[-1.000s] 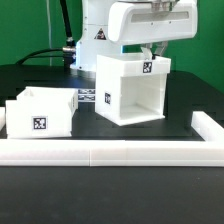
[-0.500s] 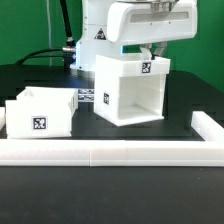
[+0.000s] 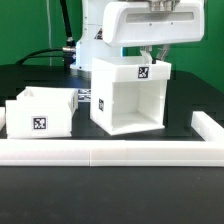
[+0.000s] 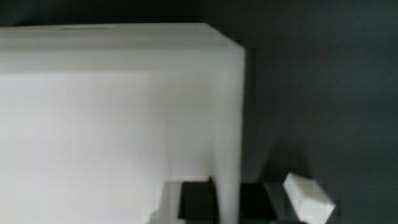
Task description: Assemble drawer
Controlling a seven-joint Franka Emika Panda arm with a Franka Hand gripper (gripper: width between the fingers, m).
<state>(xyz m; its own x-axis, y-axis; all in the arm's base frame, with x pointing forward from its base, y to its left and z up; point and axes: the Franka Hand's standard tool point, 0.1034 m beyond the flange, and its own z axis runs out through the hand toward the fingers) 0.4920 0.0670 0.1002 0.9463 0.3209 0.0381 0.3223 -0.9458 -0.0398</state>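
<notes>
The drawer's tall white housing (image 3: 128, 98) stands on the dark table with its open side toward the camera and a square tag at the middle of its top front edge. My gripper (image 3: 150, 57) comes down from above and is shut on the housing's right wall near the top edge. In the wrist view that thin wall (image 4: 228, 150) runs between my two dark fingers (image 4: 196, 203). One small white tray (image 3: 40, 112) with a tag on its front sits at the exterior view's left, apart from the housing. A second tray is not in view.
A long low white rail (image 3: 100, 152) runs along the front and turns back at the exterior view's right (image 3: 210, 128). A tag of the marker board (image 3: 86, 98) shows between tray and housing. The robot's base and cables stand behind.
The housing, held by my gripper, has shifted a little toward the camera and the exterior view's left. The tray has not moved.
</notes>
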